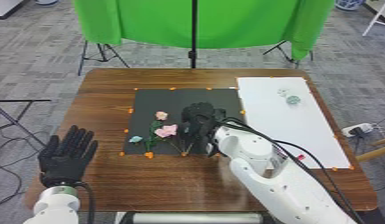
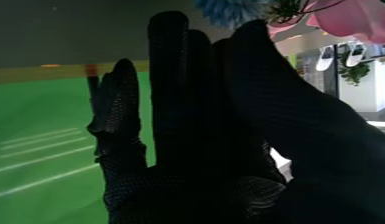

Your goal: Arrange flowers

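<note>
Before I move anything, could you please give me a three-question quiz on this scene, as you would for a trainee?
1. Where is the right hand? (a) over the black mat; (b) over the white sheet; (c) off the table.
2. True or false: the blue flower is on the black mat.
3. Fill in, straight or curled: the fingers of the left hand are ____.

Key: 1 a; 2 true; 3 straight.

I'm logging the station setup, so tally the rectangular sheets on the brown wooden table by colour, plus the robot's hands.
Black rectangular sheet: 1
White rectangular sheet: 1
Left hand and right hand, in black fabric gloves: 2
Total: 4
</note>
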Action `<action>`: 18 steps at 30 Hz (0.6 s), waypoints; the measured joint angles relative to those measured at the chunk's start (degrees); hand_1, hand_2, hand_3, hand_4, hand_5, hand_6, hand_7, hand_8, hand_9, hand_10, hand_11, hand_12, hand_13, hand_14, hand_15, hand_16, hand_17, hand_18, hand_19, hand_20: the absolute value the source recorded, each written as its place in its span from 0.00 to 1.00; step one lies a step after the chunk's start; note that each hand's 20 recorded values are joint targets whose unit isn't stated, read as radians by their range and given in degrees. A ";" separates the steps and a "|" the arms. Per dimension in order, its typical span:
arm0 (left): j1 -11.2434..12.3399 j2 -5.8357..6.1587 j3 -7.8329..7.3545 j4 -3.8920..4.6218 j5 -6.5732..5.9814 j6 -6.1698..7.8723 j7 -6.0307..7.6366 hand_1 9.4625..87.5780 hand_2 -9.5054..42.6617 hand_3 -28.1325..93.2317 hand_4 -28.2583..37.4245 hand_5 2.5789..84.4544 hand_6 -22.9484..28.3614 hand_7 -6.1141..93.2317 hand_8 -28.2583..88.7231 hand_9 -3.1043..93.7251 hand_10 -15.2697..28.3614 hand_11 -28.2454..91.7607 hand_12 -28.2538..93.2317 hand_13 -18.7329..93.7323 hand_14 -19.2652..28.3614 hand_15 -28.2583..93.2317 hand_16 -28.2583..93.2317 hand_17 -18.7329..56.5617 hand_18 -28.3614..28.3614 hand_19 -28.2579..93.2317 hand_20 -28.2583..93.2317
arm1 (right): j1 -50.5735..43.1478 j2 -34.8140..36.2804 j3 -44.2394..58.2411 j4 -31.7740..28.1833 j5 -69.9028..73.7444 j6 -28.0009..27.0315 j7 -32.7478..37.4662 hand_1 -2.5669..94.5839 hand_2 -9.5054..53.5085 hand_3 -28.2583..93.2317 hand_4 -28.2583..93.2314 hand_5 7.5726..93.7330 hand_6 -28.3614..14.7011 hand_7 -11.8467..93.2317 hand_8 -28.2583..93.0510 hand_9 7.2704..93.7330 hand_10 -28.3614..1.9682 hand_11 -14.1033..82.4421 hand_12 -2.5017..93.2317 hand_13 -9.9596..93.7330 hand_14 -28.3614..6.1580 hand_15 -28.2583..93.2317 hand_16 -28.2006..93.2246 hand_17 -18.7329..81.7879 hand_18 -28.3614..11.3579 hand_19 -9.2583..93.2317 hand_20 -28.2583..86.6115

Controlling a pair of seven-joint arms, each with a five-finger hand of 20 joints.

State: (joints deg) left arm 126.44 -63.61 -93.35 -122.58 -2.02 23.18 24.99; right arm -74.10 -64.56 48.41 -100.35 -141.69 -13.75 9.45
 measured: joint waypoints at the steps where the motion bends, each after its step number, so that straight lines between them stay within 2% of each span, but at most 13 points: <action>1: 0.03 0.00 0.00 0.00 -0.08 -0.05 0.07 0.23 0.42 0.90 0.00 0.58 0.68 0.17 0.16 0.45 0.73 0.43 0.30 0.43 0.76 0.53 0.17 0.17 0.75 0.53 0.33 | -0.11 0.08 0.11 -0.26 0.05 -0.14 0.00 0.58 0.00 0.88 0.00 0.58 0.61 0.28 0.12 0.61 0.46 0.32 0.20 0.68 0.57 0.55 0.48 0.49 0.15 0.90 0.56; 5: 0.11 -0.04 -0.04 0.02 -0.40 -0.34 0.38 0.23 0.42 0.90 0.00 0.58 0.68 0.17 0.16 0.45 0.73 0.43 0.30 0.43 0.76 0.53 0.17 0.17 0.75 0.53 0.33 | -0.66 0.52 0.97 -1.53 0.34 -0.59 0.03 0.55 0.00 0.92 0.00 0.57 0.61 0.27 0.12 0.60 0.45 0.31 0.20 0.65 0.52 0.58 0.41 0.49 0.15 0.89 0.55; 7: 0.11 -0.07 -0.06 0.04 -0.40 -0.51 0.39 0.23 0.42 0.90 0.00 0.58 0.68 0.17 0.16 0.45 0.73 0.43 0.31 0.43 0.76 0.53 0.17 0.17 0.75 0.53 0.33 | -1.11 0.93 1.91 -2.57 0.73 -0.47 0.49 0.54 0.00 0.94 0.00 0.56 0.61 0.27 0.12 0.59 0.44 0.30 0.20 0.62 0.49 0.54 0.37 0.47 0.16 0.84 0.52; 11: 0.12 -0.16 -0.20 0.04 -0.41 -0.53 0.51 0.23 0.41 0.90 0.00 0.58 0.68 0.17 0.16 0.45 0.73 0.43 0.31 0.43 0.76 0.52 0.17 0.17 0.75 0.53 0.33 | -1.95 2.39 4.71 -3.65 -0.47 1.46 2.39 0.53 0.00 0.95 0.00 0.54 0.60 0.27 0.12 0.51 0.38 0.27 0.18 0.53 0.40 0.47 0.36 0.43 0.17 0.77 0.49; 18: 0.56 -0.26 -0.75 -0.04 -0.56 -0.65 1.21 0.23 0.41 0.90 0.00 0.58 0.68 0.17 0.16 0.45 0.73 0.42 0.31 0.43 0.76 0.52 0.17 0.17 0.75 0.53 0.33 | -3.53 6.96 14.89 -0.99 -2.22 3.47 12.01 0.49 0.00 0.96 0.00 0.45 0.56 0.26 0.12 0.38 0.34 0.24 0.17 0.38 0.32 0.39 0.35 0.34 0.19 0.65 0.43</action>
State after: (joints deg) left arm 127.00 -63.87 -94.09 -122.62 -2.58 22.52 26.20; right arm -77.62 -57.60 63.30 -101.35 -143.92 -10.28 21.46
